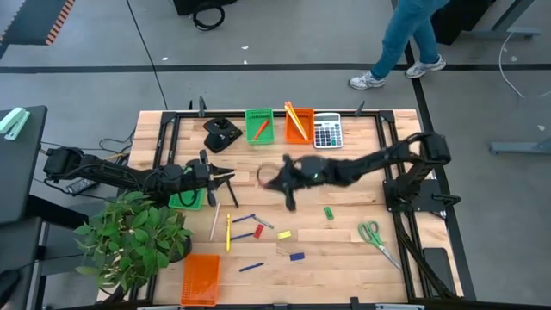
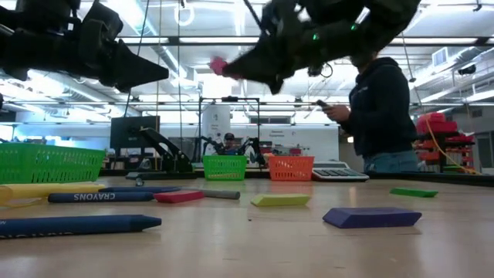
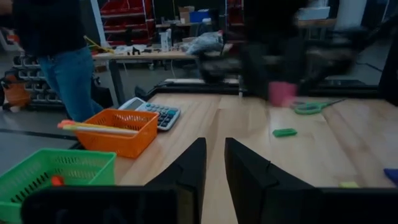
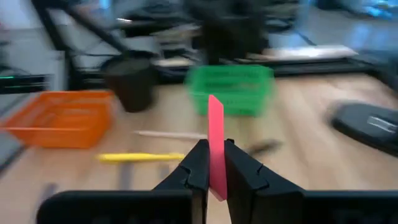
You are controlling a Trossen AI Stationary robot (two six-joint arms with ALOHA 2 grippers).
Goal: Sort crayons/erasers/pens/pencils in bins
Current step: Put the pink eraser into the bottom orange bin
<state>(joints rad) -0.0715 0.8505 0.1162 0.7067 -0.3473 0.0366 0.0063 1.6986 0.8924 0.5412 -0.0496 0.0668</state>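
Aloft, right gripper (image 4: 212, 163) pinches pink eraser (image 4: 215, 140) — tight.

Even overhead light falls on the table (image 1: 344, 241), bright and nearly shadowless in the high view. In the low view ceiling strip lights (image 2: 166, 58) glare at 11 o'clock, leaving both arms as dark silhouettes. The right wrist view is heavily motion-blurred: the green bin (image 4: 231, 90) at 12 o'clock smears, while the pink eraser (image 4: 216, 146) stays sharp. The left wrist view blurs the far arm at 1 o'clock
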